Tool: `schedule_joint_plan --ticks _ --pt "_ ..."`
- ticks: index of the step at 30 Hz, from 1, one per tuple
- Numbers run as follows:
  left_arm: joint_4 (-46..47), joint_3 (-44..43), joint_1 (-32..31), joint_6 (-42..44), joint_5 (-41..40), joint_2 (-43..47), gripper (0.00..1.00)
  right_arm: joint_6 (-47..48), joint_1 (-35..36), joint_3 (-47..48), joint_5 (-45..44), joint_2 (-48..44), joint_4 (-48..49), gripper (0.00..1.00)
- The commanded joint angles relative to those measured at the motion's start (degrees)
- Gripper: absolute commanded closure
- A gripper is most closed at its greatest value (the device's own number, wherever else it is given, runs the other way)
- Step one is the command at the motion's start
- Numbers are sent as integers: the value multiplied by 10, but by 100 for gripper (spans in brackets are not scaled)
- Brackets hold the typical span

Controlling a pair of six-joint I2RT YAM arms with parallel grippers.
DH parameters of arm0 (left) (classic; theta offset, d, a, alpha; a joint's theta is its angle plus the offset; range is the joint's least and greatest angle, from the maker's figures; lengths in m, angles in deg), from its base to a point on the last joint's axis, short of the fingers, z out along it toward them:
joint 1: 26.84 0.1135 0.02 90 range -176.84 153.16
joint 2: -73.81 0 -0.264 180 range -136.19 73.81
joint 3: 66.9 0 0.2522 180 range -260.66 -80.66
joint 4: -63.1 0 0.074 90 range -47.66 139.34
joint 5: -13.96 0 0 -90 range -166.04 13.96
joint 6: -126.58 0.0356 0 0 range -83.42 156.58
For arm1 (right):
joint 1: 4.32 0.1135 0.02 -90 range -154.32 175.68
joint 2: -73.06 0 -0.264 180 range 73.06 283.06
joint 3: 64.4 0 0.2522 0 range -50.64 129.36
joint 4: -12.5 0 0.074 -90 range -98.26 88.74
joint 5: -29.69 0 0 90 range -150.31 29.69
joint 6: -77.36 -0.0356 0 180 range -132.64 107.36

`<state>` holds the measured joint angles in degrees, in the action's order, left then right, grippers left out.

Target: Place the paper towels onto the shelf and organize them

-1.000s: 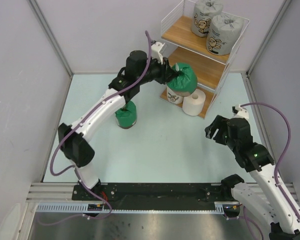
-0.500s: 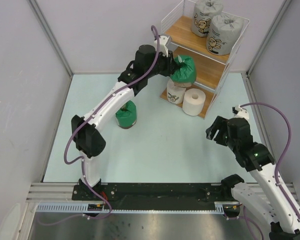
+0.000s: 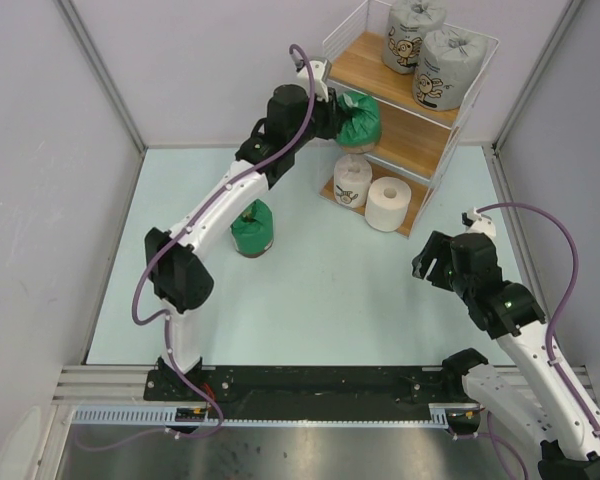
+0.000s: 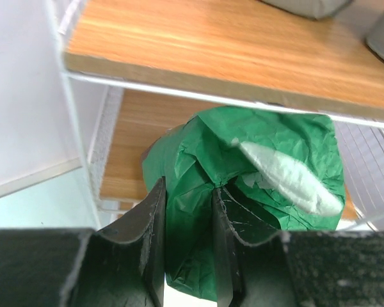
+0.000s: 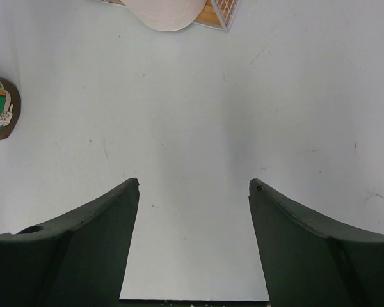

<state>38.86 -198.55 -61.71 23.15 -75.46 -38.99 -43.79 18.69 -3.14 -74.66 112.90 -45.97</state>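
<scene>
Green-wrapped roll [image 4: 256, 173] is pinched by its gathered wrap in our left gripper [image 4: 187, 195]. It now sits at the mouth of the middle board [image 3: 420, 150] of the shelf [image 3: 332, 45], just under the top board [image 3: 365, 62]. A second ago it hung at the same height, farther out, so we've swung it in toward the rack. We can't tell whether it touches the board yet, and the grip is clearly still clenched. The grey cartoon rolls [image 3: 448, 68] sit up top, and the white-wrapped roll [image 3: 352, 180] and bare roll [image 3: 388, 203] are on the bottom board. The second green roll [image 3: 252, 230] stands on the table [image 3: 320, 300] beside the left arm. Our right gripper [image 5: 193, 185] hasn't moved: jaws spread, empty, over bare table. We judge this as the fifth roll nearly placed, with one left. Next we push deeper, lower, then release, minding the wire frame.
</scene>
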Motion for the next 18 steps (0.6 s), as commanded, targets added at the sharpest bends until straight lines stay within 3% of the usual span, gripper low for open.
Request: schedule_joint_plan --ticks 1,10,18 --pt "82 -37 4 -13 -34 -8 100 10 -2 22 -14 2 13 26" --pt "86 -96 4 -18 -41 -52 100 9 -2 22 -16 -1 9 26" --pt "94 -97 5 -31 -33 -72 100 8 -2 22 -19 0 8 25"
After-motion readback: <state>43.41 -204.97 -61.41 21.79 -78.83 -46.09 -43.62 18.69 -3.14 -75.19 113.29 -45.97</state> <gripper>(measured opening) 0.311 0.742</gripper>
